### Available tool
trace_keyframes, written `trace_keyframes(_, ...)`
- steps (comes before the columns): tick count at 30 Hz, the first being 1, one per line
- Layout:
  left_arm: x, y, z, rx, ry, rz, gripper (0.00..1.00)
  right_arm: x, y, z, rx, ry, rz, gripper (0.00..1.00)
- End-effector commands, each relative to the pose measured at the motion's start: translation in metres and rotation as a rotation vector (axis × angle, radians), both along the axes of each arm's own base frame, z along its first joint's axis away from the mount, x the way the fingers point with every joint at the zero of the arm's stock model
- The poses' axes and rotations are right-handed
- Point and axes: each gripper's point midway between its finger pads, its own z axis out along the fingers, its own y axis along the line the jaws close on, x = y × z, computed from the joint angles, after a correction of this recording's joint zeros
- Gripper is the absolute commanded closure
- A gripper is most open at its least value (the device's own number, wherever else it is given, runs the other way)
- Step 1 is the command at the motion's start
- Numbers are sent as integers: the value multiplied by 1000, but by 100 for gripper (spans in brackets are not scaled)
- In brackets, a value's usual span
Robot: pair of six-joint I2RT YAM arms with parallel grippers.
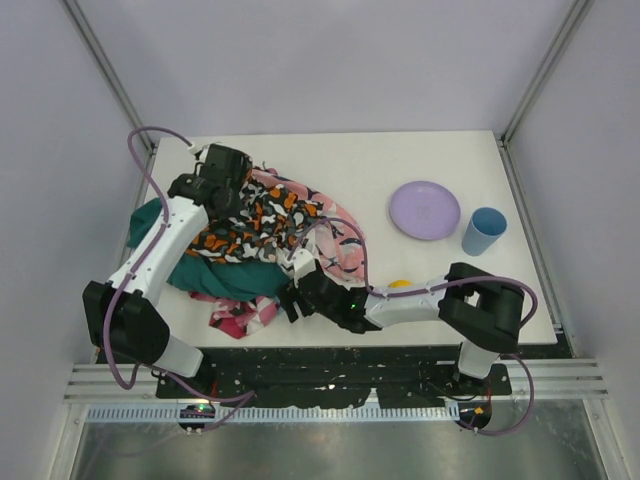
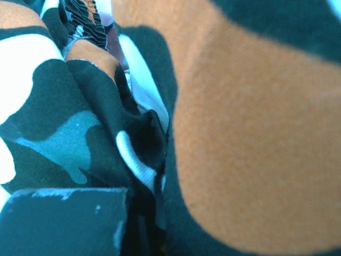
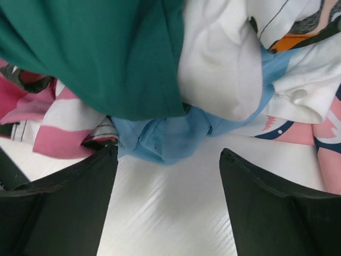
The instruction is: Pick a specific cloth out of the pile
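Black fingers point(image 3: 64, 192) of the right gripper point(image 3: 169, 157) stand apart, low over the table point(image 3: 170, 213). The cloth point(image 3: 168, 138) pokes out just ahead, under teal fabric point(image 3: 106, 53) at the pile point(image 1: 250, 235) edge. Best to slide forward and pinch only blue. Farther off, the left gripper point(image 1: 222, 172) sits buried in speckled fabric point(image 1: 255, 212), and I cannot tell whether its 2 fingers are closed.

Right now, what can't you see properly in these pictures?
1. The cloth: the right wrist view shows one sky-blue fold; the teal cloth and white fabric cover the rest.
2. The left end effector: open or shut unclear; its tips sink into the pile in the top view, and the left wrist view is blurred.
3. The yellow thing: top view, mostly behind the right arm.
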Motion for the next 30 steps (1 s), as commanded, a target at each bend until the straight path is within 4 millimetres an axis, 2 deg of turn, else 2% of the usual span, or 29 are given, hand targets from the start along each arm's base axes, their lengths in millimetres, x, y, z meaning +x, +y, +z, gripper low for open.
trace_keyframes(1,2,2,2,-21,-29,1,100,28,12,21,83,-87,-135,21)
trace_keyframes(2,2,2,1,-19,-26,1,100,29,12,21,79,-87,-137,21)
trace_keyframes(3,2,3,1,-19,-26,3,100,28,11,11,53,-82,-132,21)
trace_keyframes(8,2,4,-7,-21,-8,9,100,23,25,-7,26,-36,-82,30)
trace_keyframes(12,1,6,-14,-14,9,17,100,22,30,-18,11,-26,-65,42)
trace_keyframes(14,1,8,-19,-13,19,25,100,19,35,-19,20,-18,-37,52)
trace_keyframes(15,0,9,-22,-16,25,29,100,16,37,-20,21,-15,-14,64)
trace_keyframes(16,-1,9,-26,-18,35,29,100,15,38,-20,19,-13,-2,72)
trace_keyframes(17,-2,9,-31,-19,47,32,100,14,37,-16,28,-16,3,87)
trace_keyframes(18,-2,9,-35,-18,52,32,100,13,36,-13,20,-28,19,93)
trace_keyframes(20,-4,11,-44,-16,70,41,100,16,34,16,40,-81,33,95)
trace_keyframes(21,-4,12,-50,-15,80,46,100,20,32,46,62,-123,29,95)
trace_keyframes(22,-5,14,-56,-13,89,53,100,25,28,60,49,-165,14,95)
trace_keyframes(23,-5,16,-60,-13,95,63,100,29,27,96,78,-211,2,94)
trace_keyframes(24,-6,18,-66,-14,107,70,100,35,20,111,54,-263,-9,95)
trace_keyframes(25,-6,20,-70,-17,115,78,100,37,18,147,98,-302,-19,94)
trace_keyframes(28,-8,28,-88,-5,161,107,100,45,7,227,164,-406,-47,95)
trace_keyframes(30,-8,33,-97,23,186,118,100,49,0,261,154,-462,-32,95)
